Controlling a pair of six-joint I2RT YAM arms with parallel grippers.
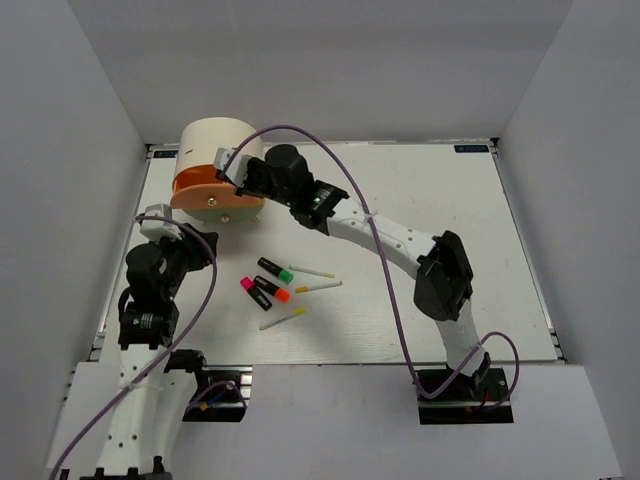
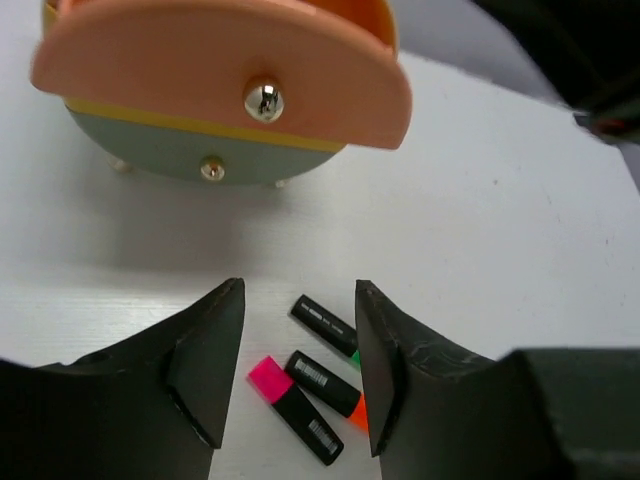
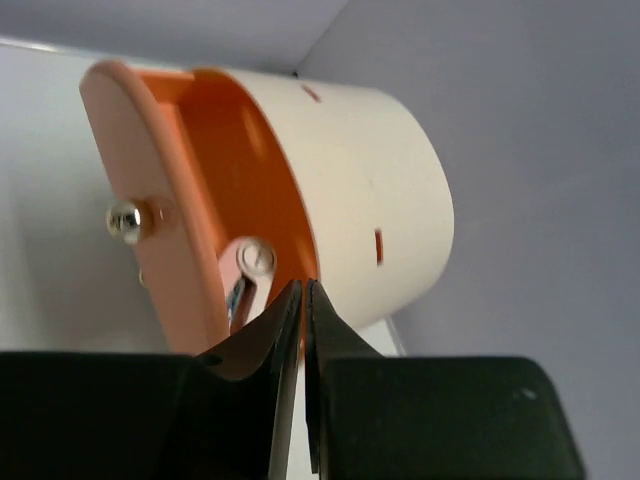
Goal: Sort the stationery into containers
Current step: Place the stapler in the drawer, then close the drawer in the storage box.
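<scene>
right hand [image 3: 303, 288] sits at the organiser's [image 1: 212, 148] pulled-out orange drawer [image 3: 240, 170], fingers pressed almost together, nothing visible between them. left hand [image 2: 300, 295] gapes wide and empty above three highlighters [image 1: 265, 284] on the bench [image 1: 450, 260] — pencil sticks [image 1: 318, 287] just beside.
</scene>
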